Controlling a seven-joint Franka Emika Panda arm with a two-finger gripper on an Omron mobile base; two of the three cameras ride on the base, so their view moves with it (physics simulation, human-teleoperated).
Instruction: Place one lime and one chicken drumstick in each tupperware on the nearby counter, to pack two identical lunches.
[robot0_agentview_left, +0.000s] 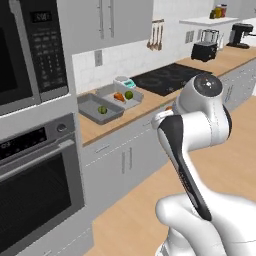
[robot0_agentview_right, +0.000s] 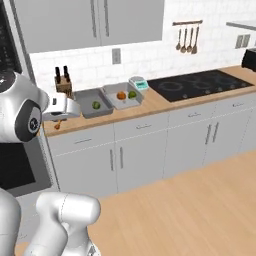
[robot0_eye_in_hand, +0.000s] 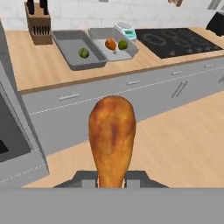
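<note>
My gripper (robot0_eye_in_hand: 111, 178) is shut on a chicken drumstick (robot0_eye_in_hand: 111, 131), orange-brown with its bulbous end pointing away from the hand, held in the air in front of the counter (robot0_eye_in_hand: 39, 65). In the right base view a bit of that drumstick (robot0_agentview_right: 58, 124) shows under the white hand. Two grey tupperwares stand side by side on the counter. The left tupperware (robot0_eye_in_hand: 70, 41) holds one lime (robot0_eye_in_hand: 83, 53). The right tupperware (robot0_eye_in_hand: 98, 37) holds a second drumstick (robot0_eye_in_hand: 111, 43) and a lime (robot0_eye_in_hand: 123, 44). In the left base view these are the left tupperware (robot0_agentview_left: 89, 106) and the right tupperware (robot0_agentview_left: 136, 100).
A knife block (robot0_eye_in_hand: 38, 24) stands left of the containers and a small kitchen scale (robot0_eye_in_hand: 126, 29) behind the right one. The black cooktop (robot0_eye_in_hand: 175, 41) lies to the right. An oven (robot0_agentview_left: 35, 175) and microwave are at the left, and grey cabinet fronts (robot0_agentview_right: 140, 150) stand over wooden floor.
</note>
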